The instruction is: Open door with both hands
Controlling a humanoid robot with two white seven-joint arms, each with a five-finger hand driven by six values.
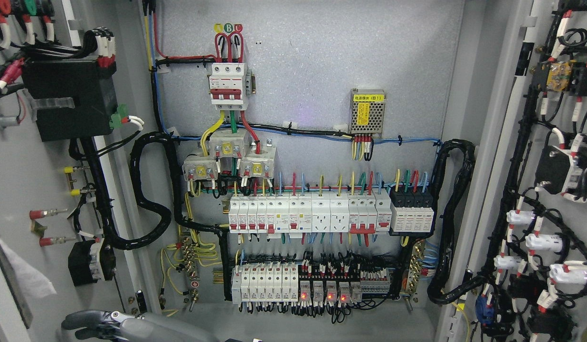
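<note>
Both doors already swung wide: left door (pixel 46 190) and right door (pixel 550 166) flank the open cabinet backplate (pixel 322 71). They look like stiff sheet steel, heavy with mounted gear and wire looms (pixel 146 190); push on bare panel or edge, never wiring. Left hand (pixel 108 325) low at bottom edge, fingers open, holding nothing; right hand out of view.
</note>
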